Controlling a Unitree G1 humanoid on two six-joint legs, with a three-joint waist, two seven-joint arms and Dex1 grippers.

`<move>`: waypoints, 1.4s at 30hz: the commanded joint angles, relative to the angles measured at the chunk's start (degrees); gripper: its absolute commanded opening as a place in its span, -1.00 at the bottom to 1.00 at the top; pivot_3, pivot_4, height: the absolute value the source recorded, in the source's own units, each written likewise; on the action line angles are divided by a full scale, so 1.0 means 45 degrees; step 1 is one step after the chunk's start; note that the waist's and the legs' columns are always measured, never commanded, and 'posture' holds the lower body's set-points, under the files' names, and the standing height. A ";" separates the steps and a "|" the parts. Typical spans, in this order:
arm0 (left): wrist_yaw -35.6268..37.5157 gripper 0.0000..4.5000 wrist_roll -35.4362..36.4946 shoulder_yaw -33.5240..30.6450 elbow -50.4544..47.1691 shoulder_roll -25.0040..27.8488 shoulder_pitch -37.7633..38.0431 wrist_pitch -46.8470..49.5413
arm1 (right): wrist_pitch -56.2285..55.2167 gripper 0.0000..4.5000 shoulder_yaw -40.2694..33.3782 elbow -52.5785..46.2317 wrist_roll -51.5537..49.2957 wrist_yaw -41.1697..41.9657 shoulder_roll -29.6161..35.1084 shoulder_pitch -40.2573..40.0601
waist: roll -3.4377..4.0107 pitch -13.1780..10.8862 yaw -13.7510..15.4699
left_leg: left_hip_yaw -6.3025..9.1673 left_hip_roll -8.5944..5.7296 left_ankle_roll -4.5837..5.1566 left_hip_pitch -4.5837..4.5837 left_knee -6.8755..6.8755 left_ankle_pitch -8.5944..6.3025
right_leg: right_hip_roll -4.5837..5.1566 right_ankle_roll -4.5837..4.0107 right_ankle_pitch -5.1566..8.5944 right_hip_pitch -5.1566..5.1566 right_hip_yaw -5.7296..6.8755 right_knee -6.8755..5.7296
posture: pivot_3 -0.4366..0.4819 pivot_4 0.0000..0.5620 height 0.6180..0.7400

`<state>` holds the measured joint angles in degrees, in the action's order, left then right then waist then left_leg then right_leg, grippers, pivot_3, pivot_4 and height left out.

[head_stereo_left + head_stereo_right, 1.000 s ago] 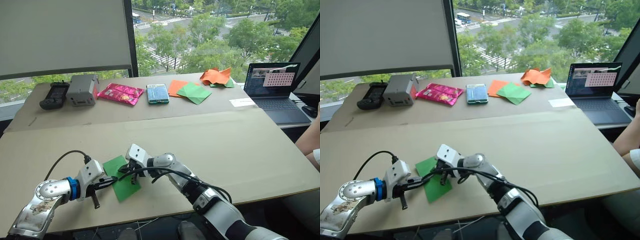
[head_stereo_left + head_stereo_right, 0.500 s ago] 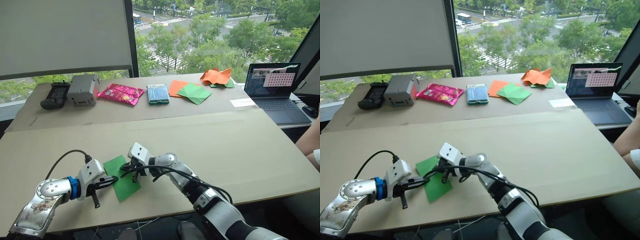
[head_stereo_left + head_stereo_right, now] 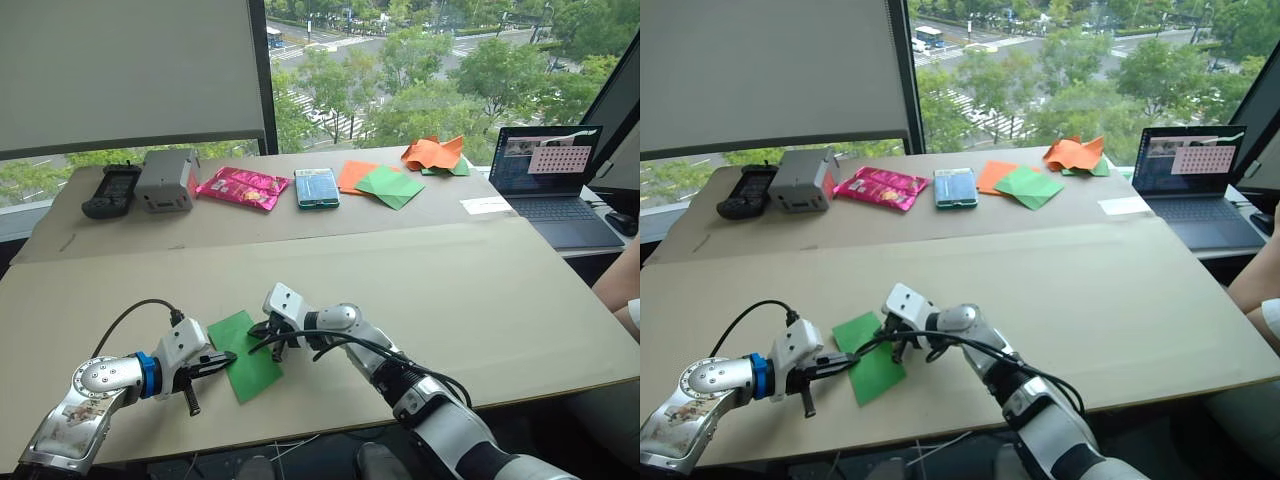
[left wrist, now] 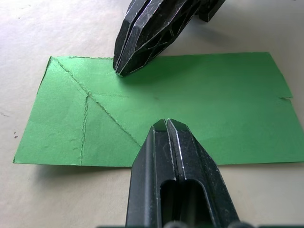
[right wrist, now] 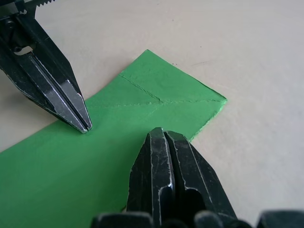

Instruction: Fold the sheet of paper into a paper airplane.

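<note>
The sheet of paper (image 3: 243, 342) is pinned flat on the table (image 3: 480, 290). It is pressed by the left gripper (image 4: 166, 124) and the right gripper (image 5: 160, 134) from opposite edges, both clenched tight, nothing grasped.

The scene is seen by the two head views from above, facing forward and down over the table (image 3: 480, 290) toward the window (image 3: 430, 60). Each wrist view is placed very near and low, looking along its own fingers. The sheet of paper (image 4: 190, 104) is shared by all views.
</note>
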<state>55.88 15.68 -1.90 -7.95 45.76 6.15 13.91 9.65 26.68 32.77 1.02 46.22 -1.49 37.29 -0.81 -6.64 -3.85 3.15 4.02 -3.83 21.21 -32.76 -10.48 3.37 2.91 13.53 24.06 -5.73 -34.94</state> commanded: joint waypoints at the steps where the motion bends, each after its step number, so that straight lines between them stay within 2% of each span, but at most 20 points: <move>1: 0.0051 -1.00 -0.0527 0.0371 0.0482 0.0173 0.0099 0.0152 | 0.0786 -0.97 0.0351 -0.0412 0.0414 0.0201 0.0270 -0.0476 | 0.0003 0.0002 -0.0002 | 0.0000 0.0000 0.0000 0.0000 0.0000 0.0000 | 0.0000 0.0000 0.0000 0.0001 0.0001 0.0000 | -0.05 -0.47 0.75; 18: 0.0017 -1.00 -0.0642 0.0494 0.0657 0.0123 0.0018 0.0048 | 0.2296 -0.97 0.1581 -0.1905 0.1131 0.0902 0.1143 -0.1476 | 0.0026 0.0054 -0.0016 | -0.0002 0.0000 -0.0003 -0.0014 0.0001 -0.0002 | 0.0002 0.0000 0.0003 0.0000 0.0000 0.0001 | -0.05 -0.47 0.75; 32: -0.0001 -1.00 -0.0687 0.0623 0.0743 0.0098 -0.0046 -0.0069 | 0.3880 -0.97 0.2445 -0.5209 0.1127 0.1754 0.3001 -0.3244 | 0.0019 0.0079 0.0040 | -0.0005 -0.0002 -0.0019 -0.0017 -0.0001 -0.0011 | 0.0010 0.0000 0.0042 -0.0001 0.0001 0.0012 | -0.05 -0.47 0.75; 42: 0.0009 -1.00 -0.0740 0.0763 0.0997 0.0091 -0.0296 -0.0136 | 0.4076 -0.97 0.3342 -0.6616 0.1342 0.2307 0.4402 -0.3599 | -0.0006 0.0096 0.0136 | -0.0011 -0.0008 -0.0039 -0.0020 -0.0006 -0.0024 | 0.0021 0.0004 0.0067 -0.0001 0.0000 0.0035 | -0.05 -0.47 0.75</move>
<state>56.04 14.82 0.20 -5.67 45.75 4.21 12.54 23.16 36.20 -0.69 3.80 53.64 15.36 24.24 -0.84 -6.21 -3.23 3.09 3.98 -4.02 21.13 -32.79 -10.59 3.47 2.93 13.84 24.05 -5.73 -34.77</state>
